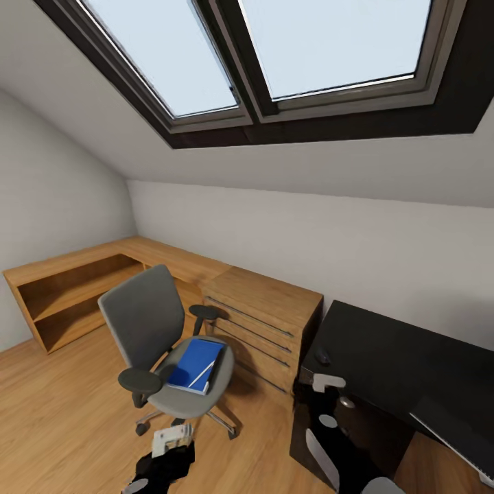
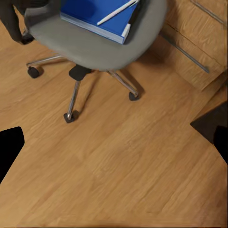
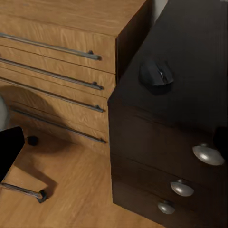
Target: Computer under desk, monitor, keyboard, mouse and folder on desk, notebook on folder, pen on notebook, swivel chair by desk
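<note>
A grey swivel chair (image 1: 147, 322) stands on the wood floor left of the dark desk (image 1: 398, 357). On its seat lies a blue notebook (image 1: 197, 363) with a white pen (image 1: 201, 374) on top, and a dark folder edge (image 2: 135, 16) shows beneath them. A black mouse (image 1: 322, 355) rests at the desk's near left corner, also seen as the mouse (image 3: 156, 73). A flat keyboard (image 1: 456, 439) lies at the desk's right. My left gripper (image 1: 170, 439) hangs open below the chair, over bare floor (image 2: 114, 156). My right gripper (image 1: 328, 383) is open in front of the desk drawers.
A wooden chest of drawers (image 1: 264, 315) stands between chair and desk, with a low wooden shelf unit (image 1: 68, 295) running along the left wall. The desk front carries round drawer knobs (image 3: 207, 154). The chair's castor base (image 2: 71, 116) spreads over the floor. A sloped skylight (image 1: 274, 48) is overhead.
</note>
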`<state>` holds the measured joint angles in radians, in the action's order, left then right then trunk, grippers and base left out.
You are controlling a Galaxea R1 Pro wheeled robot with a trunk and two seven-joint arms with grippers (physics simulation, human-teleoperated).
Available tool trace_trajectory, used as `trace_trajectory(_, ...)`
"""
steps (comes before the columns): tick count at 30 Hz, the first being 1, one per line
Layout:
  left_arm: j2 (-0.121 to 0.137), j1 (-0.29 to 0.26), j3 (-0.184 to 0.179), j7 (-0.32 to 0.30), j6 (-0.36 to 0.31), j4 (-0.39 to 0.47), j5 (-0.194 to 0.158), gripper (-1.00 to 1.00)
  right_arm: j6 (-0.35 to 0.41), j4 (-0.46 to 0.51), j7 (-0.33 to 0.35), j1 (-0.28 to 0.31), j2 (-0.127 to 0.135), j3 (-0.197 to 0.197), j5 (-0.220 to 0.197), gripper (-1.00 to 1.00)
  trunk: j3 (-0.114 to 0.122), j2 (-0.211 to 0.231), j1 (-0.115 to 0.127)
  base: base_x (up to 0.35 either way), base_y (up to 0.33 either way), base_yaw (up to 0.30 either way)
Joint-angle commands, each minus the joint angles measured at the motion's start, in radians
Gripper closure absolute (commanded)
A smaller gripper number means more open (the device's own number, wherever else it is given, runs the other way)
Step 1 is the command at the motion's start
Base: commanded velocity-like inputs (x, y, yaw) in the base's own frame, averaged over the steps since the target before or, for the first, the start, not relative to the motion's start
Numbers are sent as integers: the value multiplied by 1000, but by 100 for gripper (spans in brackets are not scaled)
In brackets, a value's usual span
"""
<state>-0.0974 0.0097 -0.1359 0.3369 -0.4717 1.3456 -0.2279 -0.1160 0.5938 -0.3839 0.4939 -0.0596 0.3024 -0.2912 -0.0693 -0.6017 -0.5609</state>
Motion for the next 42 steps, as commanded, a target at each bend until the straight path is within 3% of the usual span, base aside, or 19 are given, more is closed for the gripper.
trace_trajectory(1, -6, -1, -1, 9, -42, 53, -11, -100, 17, -4, -11, 29, 13, -9, -16, -100, -2, -2, 0, 0, 0, 0)
trace_trajectory(4, -17, -2, -1, 8, -92, 133, -11, -100, 42, -68, -15, 67, 31, -41, -18, -100, -2, -2, 0, 0, 0, 0)
trace_trajectory(8, -18, -2, -1, 8, -104, 150, -10, -100, 47, -126, -16, 81, 37, -50, -13, -100, -2, -2, 0, 26, 0, 0)
trace_trajectory(17, -19, -2, -12, 9, -107, 110, -8, -100, 48, -151, -16, 87, 74, -52, -13, -100, -2, -2, 0, 291, 0, 0)
trace_trajectory(20, -19, -2, -22, 11, -107, 80, -7, -100, 47, -181, 16, 89, 105, -53, -15, -100, -2, -2, 0, 321, 0, 0)
trace_trajectory(26, -20, -2, -24, 11, -106, 77, -7, -100, 46, -258, 95, 116, 113, -54, -15, -100, -2, -2, 0, 322, 0, 0)
trace_trajectory(31, -21, -2, -24, 11, -105, 68, -7, -100, 45, -277, 106, 125, 118, -54, -16, -100, -2, -2, 0, 322, -14, 0)
trace_trajectory(42, -20, -2, -24, 8, -105, 63, -8, -100, 55, -284, 112, 146, 173, -57, -37, -100, -2, -2, 0, 287, -148, 0)
